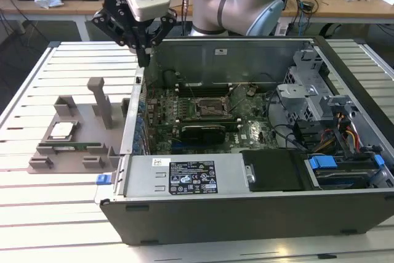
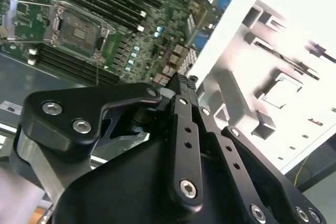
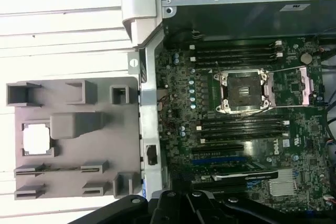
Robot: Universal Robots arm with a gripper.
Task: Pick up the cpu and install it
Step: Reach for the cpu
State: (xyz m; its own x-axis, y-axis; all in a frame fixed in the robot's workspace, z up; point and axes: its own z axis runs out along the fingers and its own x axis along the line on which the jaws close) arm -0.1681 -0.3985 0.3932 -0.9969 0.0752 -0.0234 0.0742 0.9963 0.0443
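over the wall of the computer case (image 1: pixel 246 214) my pincer (image 1: pixel 144 61) hangs pinched closed, empty; the cpu (image 1: pixel 61 130) lies well apart, in the grey holder (image 1: pixel 61 158) on the worktable (image 1: pixel 37 207).

Pale slatted worktable (image 1: pixel 37 214), cluttered wooden desk (image 1: pixel 345 7) behind, dark floor (image 1: pixel 13 60).

Exterior view overlooks the case (image 1: pixel 246 214); both wrist views share the socket (image 3: pixel 244 92)
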